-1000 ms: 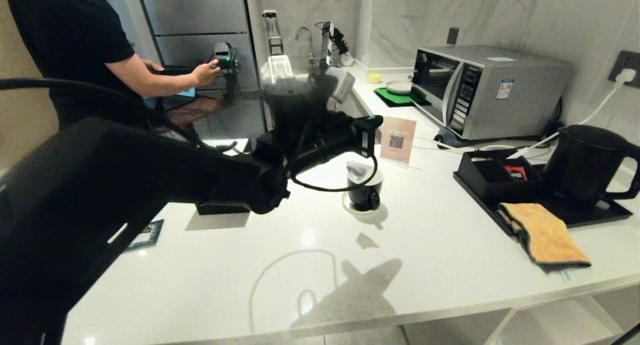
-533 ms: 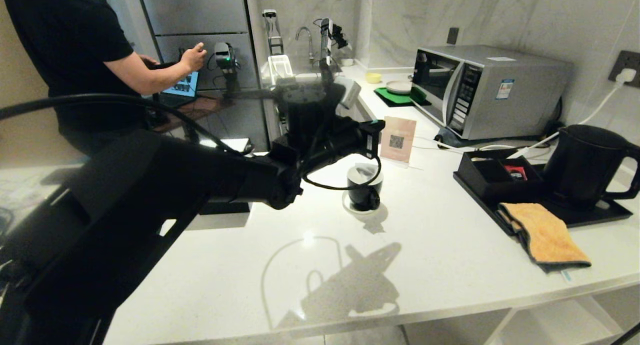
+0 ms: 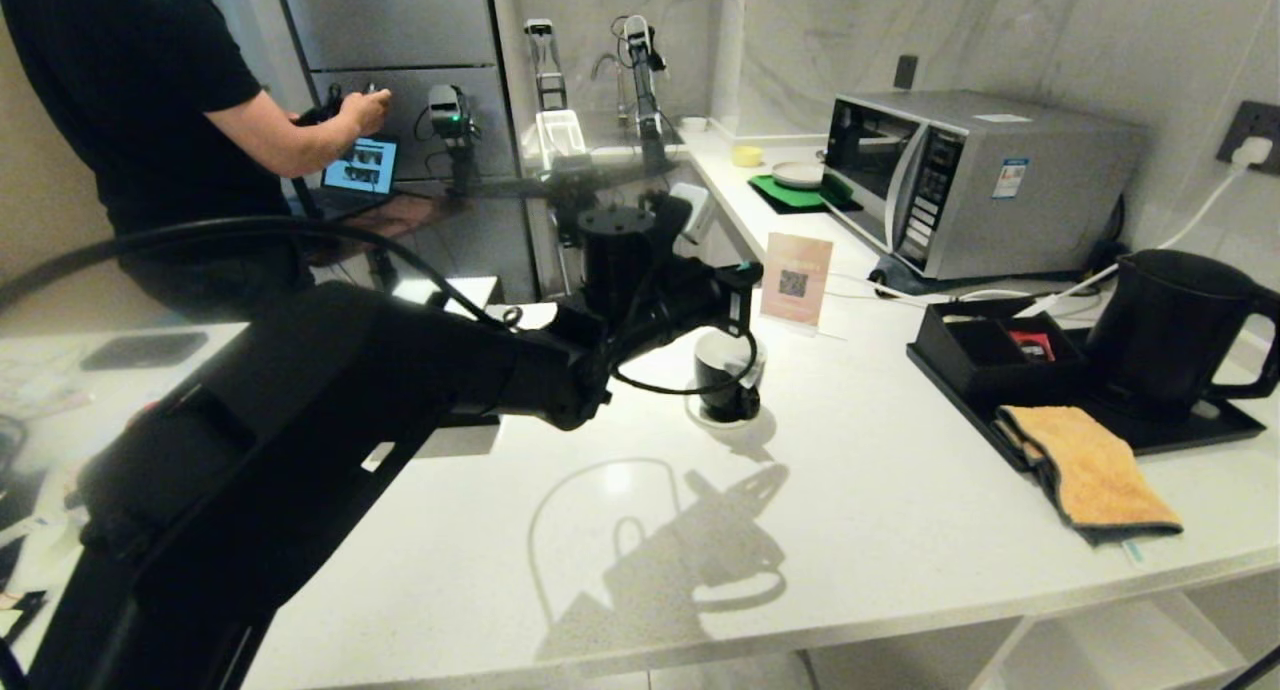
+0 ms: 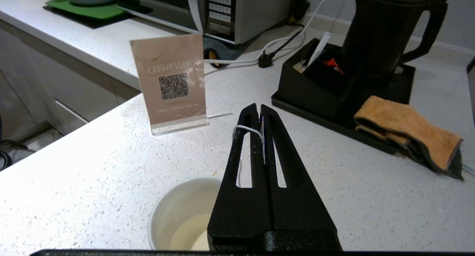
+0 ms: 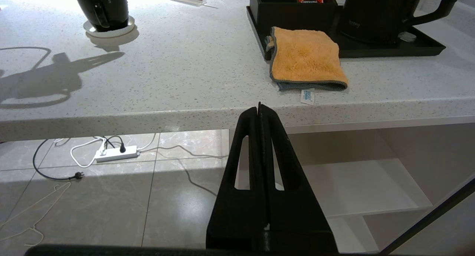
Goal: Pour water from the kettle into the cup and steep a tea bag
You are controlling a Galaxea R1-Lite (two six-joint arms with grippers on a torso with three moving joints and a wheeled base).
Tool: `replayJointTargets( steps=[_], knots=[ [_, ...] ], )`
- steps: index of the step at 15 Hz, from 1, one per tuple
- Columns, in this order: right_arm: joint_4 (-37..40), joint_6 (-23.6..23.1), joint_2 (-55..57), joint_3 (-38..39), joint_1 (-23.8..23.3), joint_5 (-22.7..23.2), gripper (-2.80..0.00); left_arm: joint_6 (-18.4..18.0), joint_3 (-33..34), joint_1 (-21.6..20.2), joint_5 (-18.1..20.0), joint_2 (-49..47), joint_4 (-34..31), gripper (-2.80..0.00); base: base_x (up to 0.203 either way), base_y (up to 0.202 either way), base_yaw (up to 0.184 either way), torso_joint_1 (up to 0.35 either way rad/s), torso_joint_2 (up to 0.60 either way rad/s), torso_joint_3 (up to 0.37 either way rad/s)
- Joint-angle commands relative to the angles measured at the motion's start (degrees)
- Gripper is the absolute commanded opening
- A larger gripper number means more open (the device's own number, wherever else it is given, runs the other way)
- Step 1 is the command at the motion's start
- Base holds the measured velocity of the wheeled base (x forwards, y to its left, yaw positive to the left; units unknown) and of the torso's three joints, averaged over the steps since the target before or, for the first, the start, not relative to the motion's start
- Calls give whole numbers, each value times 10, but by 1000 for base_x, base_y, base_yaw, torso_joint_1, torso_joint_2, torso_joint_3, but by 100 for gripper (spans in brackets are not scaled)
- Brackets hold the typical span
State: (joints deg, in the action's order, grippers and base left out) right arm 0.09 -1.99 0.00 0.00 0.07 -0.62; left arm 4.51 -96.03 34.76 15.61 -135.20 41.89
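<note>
**Left gripper pinching tea-bag string over the cup; right arm parked**

Head view: The left arm reaches from the lower left across the white counter (image 3: 900, 530). Its wrist sits directly above the cup (image 3: 728, 385), a black mug on a small white saucer (image 3: 712, 420). The gripper's fingers are hidden behind the wrist here. The kettle (image 3: 1175, 330) stands upright at the far right on a black tray (image 3: 1190, 428), handle pointing right, well apart from the cup. On the same tray, a black compartment box (image 3: 985, 355) holds a red sachet; an orange cloth (image 3: 1095, 470) drapes over the tray's near edge. A pink QR sign (image 3: 795, 280) stands just behind the cup. A microwave (image 3: 975, 180) sits against the back wall. A person in a black shirt (image 3: 130, 100) stands at far left, hand at a laptop.

Left wrist view: The left gripper (image 4: 259, 109) has its fingers pressed together, with a thin white string (image 4: 245, 129) looped round one finger and caught between the tips. Below, the cup's white inside (image 4: 182, 215) holds pale liquid. The tea bag itself cannot be made out. Kettle, tray and cloth lie beyond.

Right wrist view: The right gripper (image 5: 259, 108) is held level in front of the counter edge, above counter height, fingers pressed together, holding nothing. A power strip (image 5: 117, 153) lies on the tiled floor.
</note>
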Motion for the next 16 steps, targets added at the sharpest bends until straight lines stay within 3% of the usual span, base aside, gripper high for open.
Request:
replayJointTargets(
  steps=[1, 16],
  knots=[
    [0, 0, 1, 0, 0, 0, -280, 1, 0, 0, 0, -8, 3, -280, 0, 0, 0, 0, 0, 0],
    [0, 0, 1, 0, 0, 0, -280, 1, -28, -1, 0, -10, -4, -280, 0, 0, 0, 0, 0, 0]
  ],
)
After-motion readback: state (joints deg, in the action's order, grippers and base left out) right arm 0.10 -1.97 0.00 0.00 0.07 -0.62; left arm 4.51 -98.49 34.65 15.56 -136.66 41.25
